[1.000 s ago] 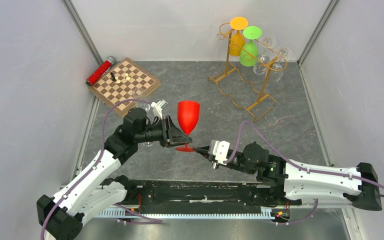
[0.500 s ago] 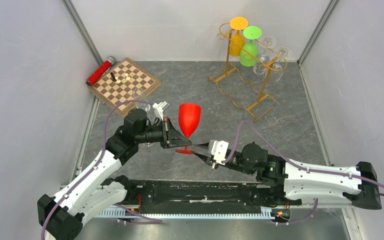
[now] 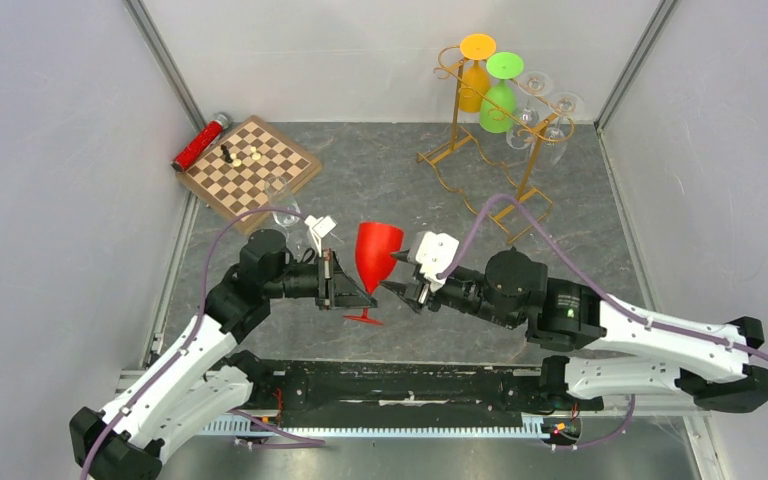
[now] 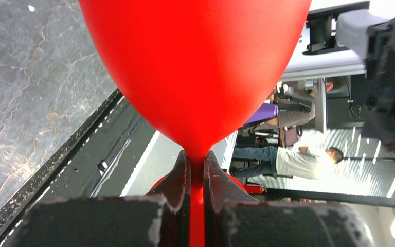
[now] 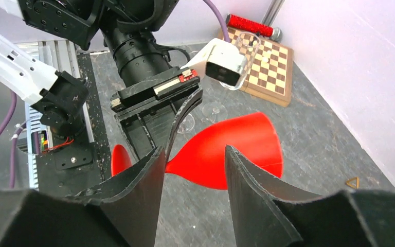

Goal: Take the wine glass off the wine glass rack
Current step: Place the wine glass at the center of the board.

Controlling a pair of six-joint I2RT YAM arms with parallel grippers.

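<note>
A red wine glass [image 3: 376, 254] is held tilted over the table's near middle, away from the rack. My left gripper [image 3: 352, 296] is shut on its thin stem [image 4: 197, 177], just under the bowl [image 4: 195, 67]. The round foot [image 3: 363, 317] pokes out below the jaws. My right gripper [image 3: 399, 293] is open on the glass's right side. In the right wrist view its fingers [image 5: 193, 154] stand apart, with the red bowl [image 5: 236, 138] beyond the gap, and they touch nothing. The gold wine glass rack [image 3: 483, 165] stands at the back right.
On the rack hang an orange glass [image 3: 475, 85], a green glass [image 3: 500, 100] and clear glasses [image 3: 545, 120]. A chessboard [image 3: 250, 165] with a few pieces and a red cylinder [image 3: 200, 145] lie at the back left. A clear glass [image 3: 285, 208] stands behind my left arm.
The left gripper closed on the stem. The right gripper let go low on the glass, opened, and rose to the bowl's right side. The glass now tilts more.
</note>
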